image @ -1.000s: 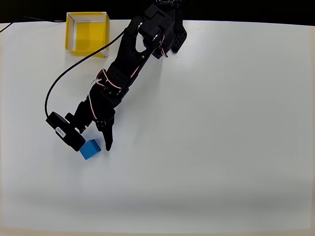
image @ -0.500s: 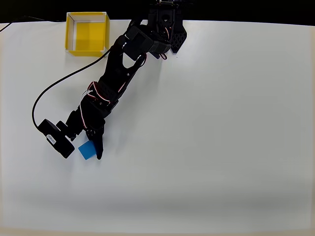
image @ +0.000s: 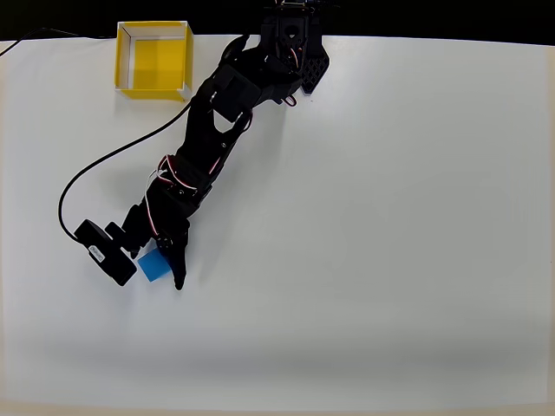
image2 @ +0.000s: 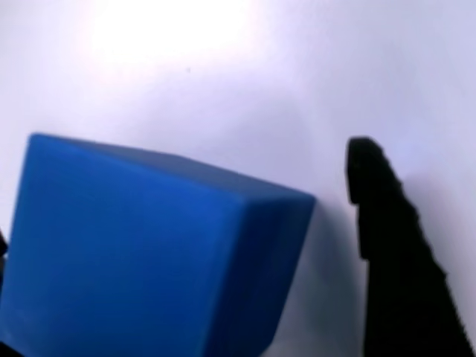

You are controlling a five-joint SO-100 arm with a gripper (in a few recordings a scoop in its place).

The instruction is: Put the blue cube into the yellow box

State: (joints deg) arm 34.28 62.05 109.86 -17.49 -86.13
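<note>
gripper: seen low on the table at the left in the overhead view (image: 163, 270); jaws spread around the cube, nothing clamped yet.
fingers: one dark pointed finger (image2: 394, 253) is seen right of the cube in the wrist view, a pale gap of table between it and the cube's right face; the other finger is barely seen at the left edge, contact there cannot be told.
blue cube: sits between the fingers (image: 153, 265), resting on the table, turned at an angle to the table edges; it is seen large in the wrist view (image2: 141, 253).
yellow box: open top, set at the table's far left corner (image: 153, 57), well apart from the fingers, up past the arm.
cable: a black cable (image: 104, 161) is looped across the table between the fingers and the box.
open room: bare table is seen right of and below the fingers; the table's left edge is left of the wrist camera housing (image: 104, 252).
surface: white table (image: 390, 225), matte, with a bright glare spot ahead of the fingers in the wrist view.
room: a black strip is seen beyond the far table edge.
</note>
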